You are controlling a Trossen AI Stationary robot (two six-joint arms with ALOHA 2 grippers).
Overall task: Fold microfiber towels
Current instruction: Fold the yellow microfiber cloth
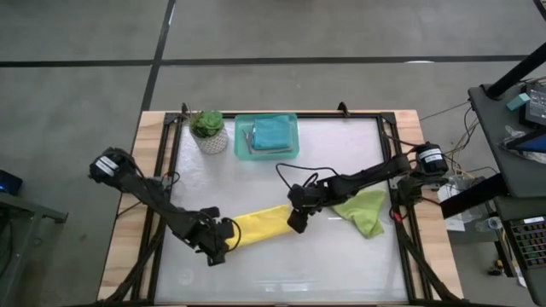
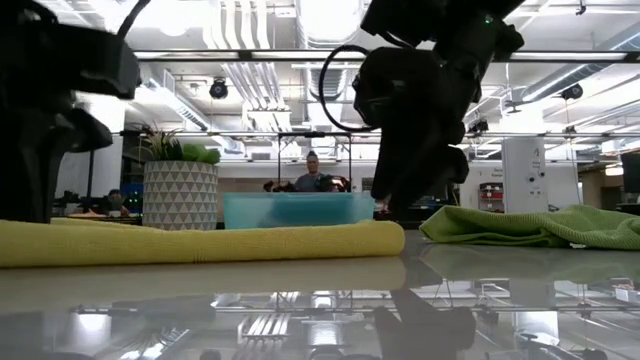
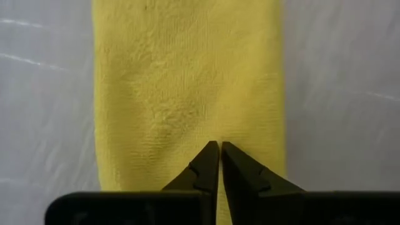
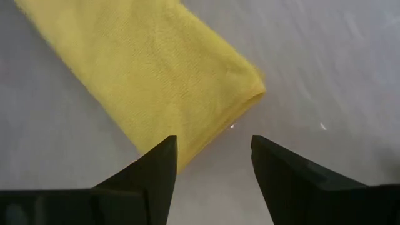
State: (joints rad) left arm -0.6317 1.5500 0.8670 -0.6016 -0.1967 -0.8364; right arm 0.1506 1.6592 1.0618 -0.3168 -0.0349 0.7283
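A yellow microfiber towel [image 1: 260, 223] lies on the table folded into a long narrow strip [image 2: 200, 242]. My left gripper [image 1: 229, 234] is shut, and its fingertips [image 3: 219, 145] point down over the strip's left end [image 3: 187, 81]. My right gripper [image 1: 296, 223] is open just above the strip's right end [image 4: 206, 75], one finger over the towel's edge and the other over bare table [image 4: 212, 150]. A lime green towel [image 1: 363, 211] lies crumpled to the right of it [image 2: 540, 228]. A teal-blue towel [image 1: 273, 132] lies folded in the teal tray [image 1: 241, 141]. My left gripper's shut fingertips [image 3: 209, 156] point down at the yellow towel's top layer near its left end. Whether they touch the cloth I cannot tell. The towel lies flat and slack on the table.
A potted plant [image 1: 208, 132] in a patterned white pot [image 2: 180, 190] stands at the far left, beside the teal tray [image 2: 300, 210]. Bare table surface [image 1: 281, 273] runs along the near edge. A person shows in the room behind the table [image 2: 315, 175].
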